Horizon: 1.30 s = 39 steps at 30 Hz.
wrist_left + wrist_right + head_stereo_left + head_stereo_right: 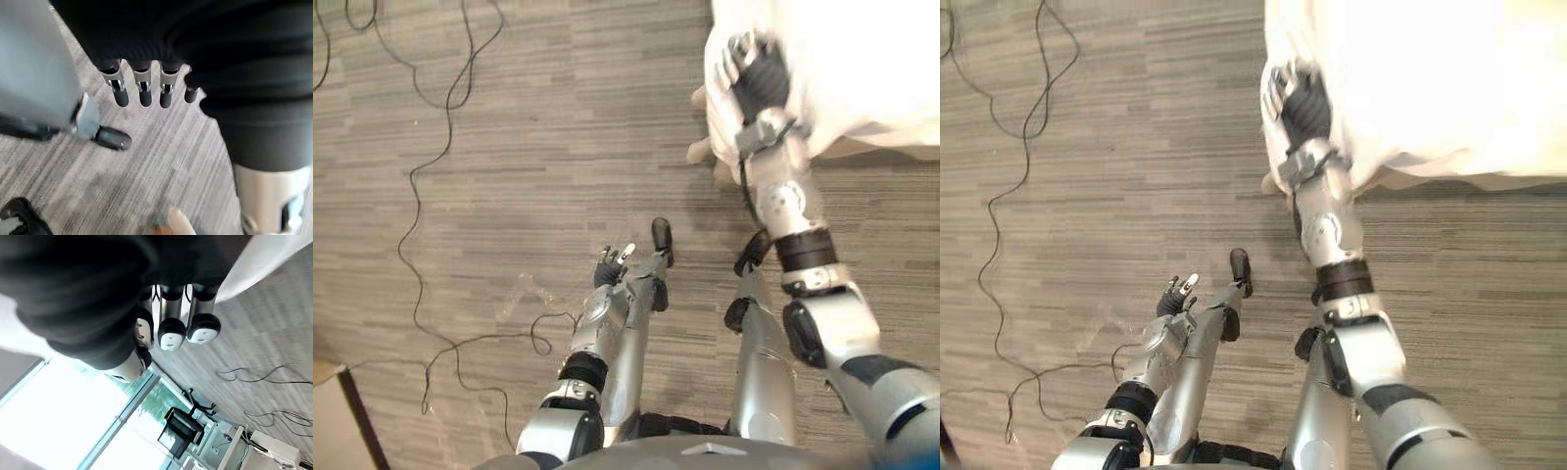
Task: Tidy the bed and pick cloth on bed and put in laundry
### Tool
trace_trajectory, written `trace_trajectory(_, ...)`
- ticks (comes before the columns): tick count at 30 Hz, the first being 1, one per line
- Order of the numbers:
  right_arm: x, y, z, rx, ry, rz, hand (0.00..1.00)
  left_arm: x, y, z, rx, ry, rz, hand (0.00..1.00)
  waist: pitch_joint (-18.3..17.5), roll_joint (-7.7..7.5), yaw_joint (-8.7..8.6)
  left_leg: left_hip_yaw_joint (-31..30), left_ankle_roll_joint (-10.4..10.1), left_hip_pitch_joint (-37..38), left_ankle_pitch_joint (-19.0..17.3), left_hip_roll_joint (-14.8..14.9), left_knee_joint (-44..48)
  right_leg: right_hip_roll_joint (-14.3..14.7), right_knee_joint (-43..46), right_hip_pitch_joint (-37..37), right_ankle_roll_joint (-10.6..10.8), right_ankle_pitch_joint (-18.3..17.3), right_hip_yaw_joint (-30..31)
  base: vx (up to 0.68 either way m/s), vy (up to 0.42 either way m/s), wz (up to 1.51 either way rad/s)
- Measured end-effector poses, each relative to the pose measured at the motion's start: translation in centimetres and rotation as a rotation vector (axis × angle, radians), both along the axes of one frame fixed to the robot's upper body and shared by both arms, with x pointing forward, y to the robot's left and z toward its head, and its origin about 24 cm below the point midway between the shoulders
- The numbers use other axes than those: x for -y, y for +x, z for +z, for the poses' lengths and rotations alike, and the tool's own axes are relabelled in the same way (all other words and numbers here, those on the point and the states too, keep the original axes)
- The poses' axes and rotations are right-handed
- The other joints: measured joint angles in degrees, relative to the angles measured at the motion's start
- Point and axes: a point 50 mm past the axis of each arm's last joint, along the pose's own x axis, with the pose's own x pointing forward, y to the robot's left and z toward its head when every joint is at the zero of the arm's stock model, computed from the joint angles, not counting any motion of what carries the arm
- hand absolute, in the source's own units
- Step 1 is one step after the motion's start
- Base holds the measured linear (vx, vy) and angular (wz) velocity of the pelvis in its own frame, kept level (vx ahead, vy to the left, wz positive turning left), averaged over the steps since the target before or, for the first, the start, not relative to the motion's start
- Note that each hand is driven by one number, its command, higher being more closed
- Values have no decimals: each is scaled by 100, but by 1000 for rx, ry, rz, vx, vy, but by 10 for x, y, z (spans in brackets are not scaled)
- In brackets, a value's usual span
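white sheet [1430, 78] drapes over the bed's [1528, 181] edge.

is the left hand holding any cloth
No, the left hand hangs over the striped floor with straight fingers and nothing in them.

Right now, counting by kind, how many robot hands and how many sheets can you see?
Hands: 2 (left hand, right hand)
Sheet: 1
Total: 3
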Motion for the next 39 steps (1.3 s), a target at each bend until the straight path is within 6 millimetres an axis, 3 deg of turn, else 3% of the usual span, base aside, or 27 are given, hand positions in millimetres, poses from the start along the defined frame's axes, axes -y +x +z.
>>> trace_trajectory(1, -2, -5, -18, -52, 48, 9, 100, 0, 3, 3, 1, 5, 2, 0, -26, -95, -34, 88, 6, 88, -105, 54, 112, 30, -7, 94, -6, -5, 56, 23, 54, -69)
trace_trajectory(2, 9, -12, -51, -158, 160, -35, 100, 1, 10, 10, 10, 11, -4, 0, -95, -236, -174, 172, 18, 185, -279, 161, 286, 85, -8, 221, -74, -54, 101, 8, 22, -46)
trace_trajectory(3, 14, -13, -58, -182, 189, -55, 100, 1, 11, 11, 12, 12, -6, 0, -115, -271, -198, 195, 19, 201, -316, 184, 319, 98, -8, 242, -91, -67, 102, -7, 13, -47)
trace_trajectory(5, 61, -32, -109, -327, 335, -260, 100, 4, 19, 16, -14, 34, -21, 0, -256, -528, -368, 400, -28, 403, -573, 356, 546, 201, -28, 413, -202, -173, 188, -3, -20, -56)
trace_trajectory(8, 99, -61, -150, -431, 366, -421, 100, 5, 22, 10, -84, 66, -49, 0, -365, -704, -581, 605, -130, 840, -794, 565, 685, 376, -136, 796, -210, -208, 381, 60, -52, -64)
trace_trajectory(10, 123, -91, -182, -543, 367, -556, 100, -2, 17, -4, -168, 93, -60, 0, -531, -866, -777, 706, -298, 1333, -914, 725, 652, 546, -255, 1194, -167, -275, 560, 134, -104, -60)
trace_trajectory(13, 145, -124, -219, -722, 395, -710, 100, -17, 6, -21, -254, 95, -37, 0, -898, -932, -949, 715, -453, 1757, -831, 816, 425, 735, -338, 1487, -166, -280, 625, 170, -125, -27)
trace_trajectory(15, 161, -136, -225, -785, 371, -811, 100, -22, -2, -30, -298, 97, -30, 0, -1016, -867, -1031, 746, -555, 2213, -730, 802, 96, 809, -341, 1770, -168, -279, 647, 174, -84, -17)
trace_trajectory(17, 171, -137, -217, -780, 294, -865, 100, -31, -12, -39, -335, 110, -16, 0, -1107, -753, -1130, 765, -610, 2636, -676, 778, -174, 865, -341, 2072, -169, -280, 663, 111, -25, -9)
trace_trajectory(19, 184, -137, -197, -702, 195, -925, 100, -34, -30, -54, -405, 109, -16, 0, -1465, -646, -1130, 835, -647, 3019, -589, 727, -519, 878, -340, 2273, -169, -280, 709, 103, 3, -6)
trace_trajectory(21, 185, -131, -178, -599, 136, -903, 100, -35, -42, -64, -456, 122, -30, 0, -1615, -641, -1137, 835, -647, 3254, -520, 672, -722, 873, -341, 2436, -169, -280, 708, 33, 20, 4)
trace_trajectory(23, 167, -115, -141, -386, 37, -755, 100, -41, -68, -82, -554, 137, -42, 0, -1861, -704, -1126, 809, -637, 3441, -424, 578, -975, 841, -347, 2575, -158, -289, 704, -42, 25, 11)
trace_trajectory(25, 154, -105, -118, -242, 4, -636, 100, -52, -84, -91, -593, 163, -43, 0, -1946, -805, -1108, 649, -610, 3376, -411, 490, -1062, 759, -404, 2597, -93, -336, 698, -66, 8, 33)
trace_trajectory(27, 128, -76, -80, -53, -22, -417, 100, -71, -104, -101, -598, 200, -60, 0, -1927, -936, -1036, 447, -560, 3238, -279, 285, -1280, 587, -426, 2512, 0, -462, 685, -107, 3, 53)
trace_trajectory(28, 121, -67, -68, -3, -23, -357, 100, -73, -110, -104, -602, 204, -67, 0, -1923, -942, -984, 387, -549, 3163, -225, 236, -1331, 555, -424, 2449, 25, -486, 677, -118, -26, 47)
trace_trajectory(29, 107, -51, -43, 81, -33, -260, 100, -82, -115, -106, -595, 218, -70, 0, -1884, -914, -844, 312, -528, 3051, -99, 166, -1433, 493, -424, 2321, 41, -521, 631, -77, -36, 39)
trace_trajectory(31, 76, -26, -4, 178, -60, -111, 100, -88, -110, -102, -553, 240, -83, 0, -1660, -771, -611, 126, -554, 2933, 172, 109, -1649, 479, -419, 2207, 44, -513, 533, -64, -48, 47)
trace_trajectory(32, 67, -21, 5, 192, -59, -73, 100, -88, -107, -101, -538, 243, -83, 0, -1607, -728, -543, 56, -558, 2885, 246, 99, -1694, 480, -418, 2172, 44, -513, 462, -78, -49, 54)
trace_trajectory(34, 19, -6, 39, 243, -67, 96, 100, -86, -87, -90, -465, 247, -91, 0, -1396, -683, -357, -136, -535, 2553, 498, 93, -1844, 493, -402, 1880, 23, -430, 307, -62, -49, 47)
trace_trajectory(35, 8, -4, 49, 262, -73, 130, 100, -84, -78, -86, -441, 249, -94, 0, -1282, -688, -313, -169, -504, 2469, 559, 87, -1850, 502, -403, 1811, 11, -378, 294, -51, -17, 39)
trace_trajectory(37, -23, -2, 84, 329, -86, 222, 100, -72, -40, -62, -331, 248, -118, 0, -850, -712, -287, -337, -398, 2060, 740, 61, -1789, 489, -405, 1534, 10, -181, 226, -87, 32, 41)
trace_trajectory(39, -33, 1, 98, 332, -81, 234, 100, -58, -18, -46, -263, 237, -141, 0, -777, -693, -304, -435, -344, 1532, 774, 42, -1616, 451, -404, 1117, 2, 43, 148, -86, 74, 31)
